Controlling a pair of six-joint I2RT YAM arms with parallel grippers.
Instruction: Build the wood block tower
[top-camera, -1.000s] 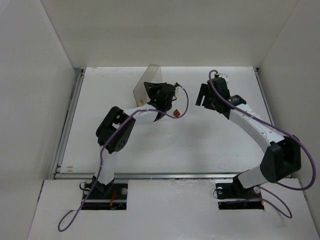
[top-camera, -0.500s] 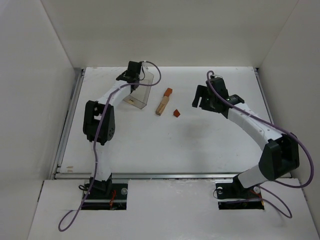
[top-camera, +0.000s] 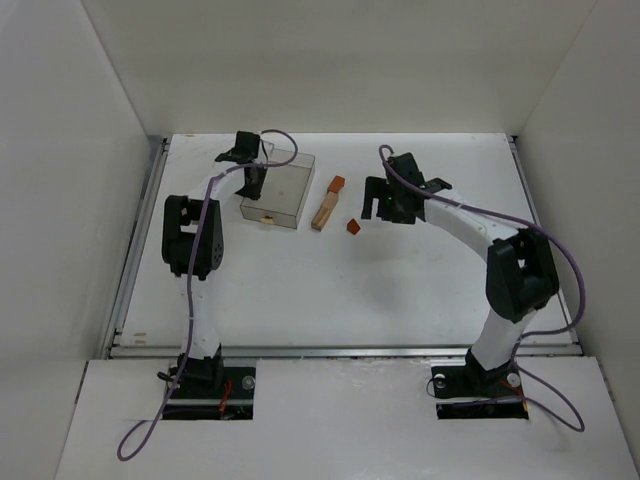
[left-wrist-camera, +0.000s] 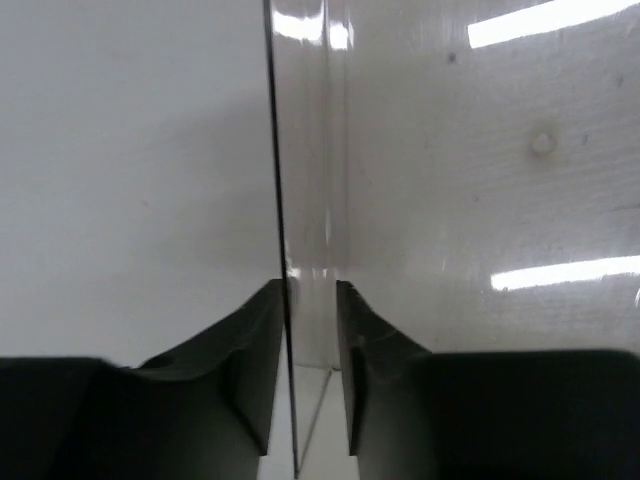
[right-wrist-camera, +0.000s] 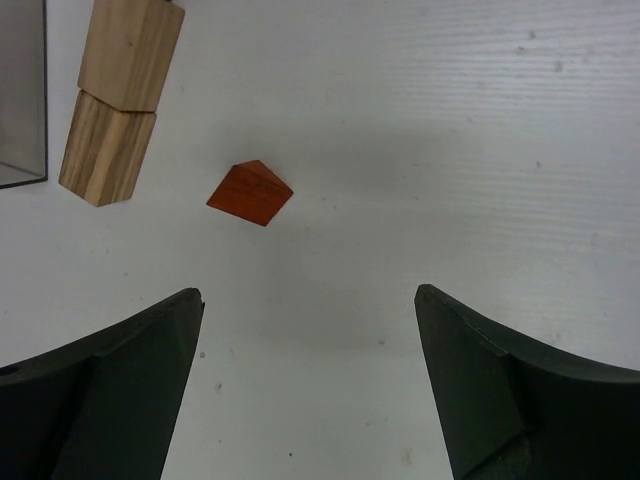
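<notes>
Right pincer hovers over the table with its jaws wide and nothing between them; the wedge, reddish-orange, lies on the table just ahead of it and a little to the left in its wrist view, touching neither finger; farther ahead on that same side the tower lies flat as a short row, two tan blocks end to end and an orange block at the row's far end, apart from the wedge; past the row, a corner of the box shows at the edge of that wrist view; left pincer points down at the side of the box farthest from the right pincer, jaws narrow and astride its clear wall; whether they press the wall I cannot tell; the box sits flat on the table, well apart from the right pincer.
</notes>
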